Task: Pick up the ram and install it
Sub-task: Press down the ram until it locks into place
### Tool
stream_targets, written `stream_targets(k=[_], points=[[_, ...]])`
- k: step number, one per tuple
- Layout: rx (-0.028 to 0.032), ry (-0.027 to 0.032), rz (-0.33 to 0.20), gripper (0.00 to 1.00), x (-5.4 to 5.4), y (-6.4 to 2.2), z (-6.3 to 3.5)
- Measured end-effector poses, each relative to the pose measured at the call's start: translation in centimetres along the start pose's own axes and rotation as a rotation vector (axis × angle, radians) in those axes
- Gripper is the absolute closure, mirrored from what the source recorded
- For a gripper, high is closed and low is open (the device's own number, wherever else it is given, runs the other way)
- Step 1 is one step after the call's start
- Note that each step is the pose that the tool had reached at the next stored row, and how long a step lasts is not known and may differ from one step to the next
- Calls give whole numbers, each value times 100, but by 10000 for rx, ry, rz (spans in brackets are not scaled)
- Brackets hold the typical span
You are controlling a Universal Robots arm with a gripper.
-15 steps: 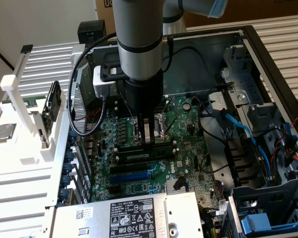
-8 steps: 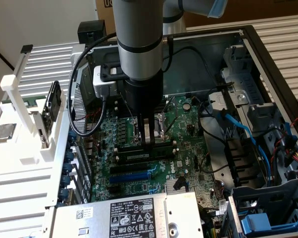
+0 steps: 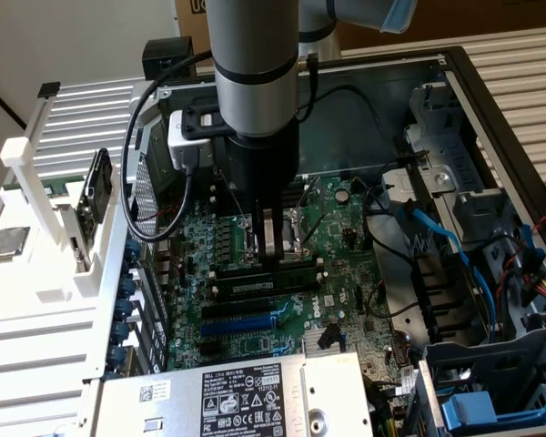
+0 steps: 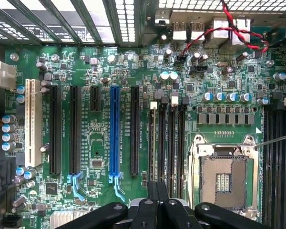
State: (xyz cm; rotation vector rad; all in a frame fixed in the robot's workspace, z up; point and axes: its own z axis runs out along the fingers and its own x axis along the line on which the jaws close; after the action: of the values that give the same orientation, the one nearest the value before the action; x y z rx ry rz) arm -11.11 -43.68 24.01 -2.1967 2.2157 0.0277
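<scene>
Green motherboard [image 4: 105, 157], blue slot [image 4: 115, 133], white slot [image 4: 33, 121], black RAM slots [image 4: 174, 143], red/black twisted wires [image 4: 219, 31], grey arm [image 3: 255, 64]

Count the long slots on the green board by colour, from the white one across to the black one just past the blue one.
White slot: 1
Blue slot: 1
Black slots: 4, one of them short
Total: 6
</scene>
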Motion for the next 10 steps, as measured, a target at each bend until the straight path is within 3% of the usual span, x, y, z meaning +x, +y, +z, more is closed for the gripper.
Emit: stream_targets(k=[4,10], points=[[1,-1,1,89,-3,0,-98],[1,-1,1,89,-3,0,-110]])
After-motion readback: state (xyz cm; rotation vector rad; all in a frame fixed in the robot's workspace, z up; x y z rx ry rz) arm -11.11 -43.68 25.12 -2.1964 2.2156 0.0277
